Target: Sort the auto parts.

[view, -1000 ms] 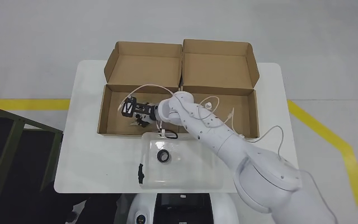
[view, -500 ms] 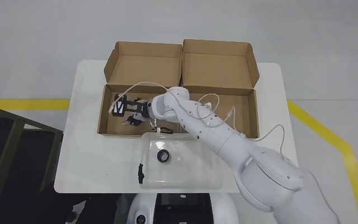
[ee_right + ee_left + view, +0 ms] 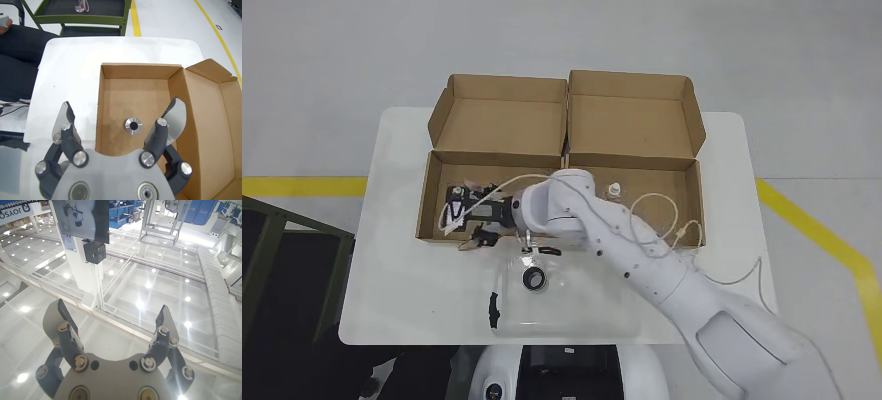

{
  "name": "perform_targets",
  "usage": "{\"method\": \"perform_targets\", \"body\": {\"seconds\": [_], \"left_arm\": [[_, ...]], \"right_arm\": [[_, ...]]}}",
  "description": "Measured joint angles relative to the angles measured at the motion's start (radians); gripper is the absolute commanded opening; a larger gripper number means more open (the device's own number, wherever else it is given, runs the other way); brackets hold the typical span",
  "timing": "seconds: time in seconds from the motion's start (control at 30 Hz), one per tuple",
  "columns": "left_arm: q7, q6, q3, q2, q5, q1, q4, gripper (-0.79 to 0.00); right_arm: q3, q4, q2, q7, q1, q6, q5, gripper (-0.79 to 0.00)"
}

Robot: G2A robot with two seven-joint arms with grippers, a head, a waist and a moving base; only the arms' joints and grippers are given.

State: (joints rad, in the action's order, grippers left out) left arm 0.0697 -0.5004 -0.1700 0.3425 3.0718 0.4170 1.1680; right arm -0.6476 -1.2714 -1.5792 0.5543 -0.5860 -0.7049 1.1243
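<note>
My right gripper [image 3: 121, 104] [image 3: 466, 214] is open over the near wall of the left cardboard box [image 3: 136, 85] [image 3: 437, 190]. One finger is high above the box and the other hangs over the white table outside it. A short metal cylinder [image 3: 133, 126] with a dark bore stands upright on the box floor, just beyond the jaws and apart from both fingers. A dark ring-shaped part [image 3: 534, 280] lies in the clear plastic container [image 3: 582, 300] at the table's front. My left gripper [image 3: 111, 309] is open and empty, pointing up at the ceiling.
A second cardboard box [image 3: 682, 205] stands to the right with a small white part [image 3: 614, 188] in it. Both boxes have raised back flaps. A black strip [image 3: 492, 308] lies at the container's left edge. A green cart [image 3: 79, 17] stands beyond the table.
My right gripper has moved left along the left box, then drawn back toward its near wall. The cable on the arm has swung to the right.
</note>
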Motion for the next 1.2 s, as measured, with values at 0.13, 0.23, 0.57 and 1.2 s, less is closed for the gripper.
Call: {"method": "perform_targets", "body": {"seconds": [0.13,0.23,0.57,1.2], "left_arm": [[0.0,0.0,0.0,0.0,0.0,0.0,0.0,0.0],[0.0,0.0,0.0,0.0,0.0,0.0,0.0,0.0],[0.0,0.0,0.0,0.0,0.0,0.0,0.0,0.0],[0.0,0.0,0.0,0.0,0.0,0.0,0.0,0.0]], "right_arm": [[-0.087,-0.182,0.053,0.097,-0.119,-0.049,0.017,-0.065],[-0.151,-0.309,0.089,0.174,-0.21,-0.088,0.022,-0.037],[-0.3,-0.593,0.173,0.311,-0.477,-0.198,0.026,0.0],[-0.319,-0.658,0.24,0.247,-0.643,-0.262,0.198,-0.006]]}}
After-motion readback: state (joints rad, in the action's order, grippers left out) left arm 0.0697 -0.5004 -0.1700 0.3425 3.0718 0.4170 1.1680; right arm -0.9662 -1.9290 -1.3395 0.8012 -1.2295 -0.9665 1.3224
